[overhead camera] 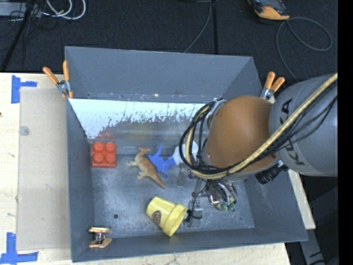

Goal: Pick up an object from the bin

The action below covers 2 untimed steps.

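Gripper [194, 207] — just beside yel. cup [164, 215]

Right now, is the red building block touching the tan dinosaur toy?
Apart. The camera view shows bare bin floor between the red building block and the tan dinosaur toy lying to its right.
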Each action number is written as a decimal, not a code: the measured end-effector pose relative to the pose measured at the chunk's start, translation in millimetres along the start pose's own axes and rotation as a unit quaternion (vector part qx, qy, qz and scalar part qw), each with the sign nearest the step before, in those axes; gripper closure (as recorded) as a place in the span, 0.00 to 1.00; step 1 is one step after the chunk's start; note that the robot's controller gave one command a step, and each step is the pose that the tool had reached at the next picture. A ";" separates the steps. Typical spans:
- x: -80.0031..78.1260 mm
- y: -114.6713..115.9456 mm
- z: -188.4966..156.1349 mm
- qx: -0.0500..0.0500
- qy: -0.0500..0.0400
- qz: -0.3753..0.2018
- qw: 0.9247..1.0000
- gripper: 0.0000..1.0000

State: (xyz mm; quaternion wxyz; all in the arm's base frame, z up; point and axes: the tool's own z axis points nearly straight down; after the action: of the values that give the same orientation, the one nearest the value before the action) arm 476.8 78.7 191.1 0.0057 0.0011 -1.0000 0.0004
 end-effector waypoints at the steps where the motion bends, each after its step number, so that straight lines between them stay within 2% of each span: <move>1: -1.8 -0.7 -3.9 0.000 -0.004 0.002 1.000 1.00; 2: -1.8 -0.7 -3.9 0.000 -0.004 0.002 1.000 1.00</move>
State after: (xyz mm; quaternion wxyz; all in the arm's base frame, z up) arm 478.7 78.0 195.0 0.0015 -0.0013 -1.0000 0.0000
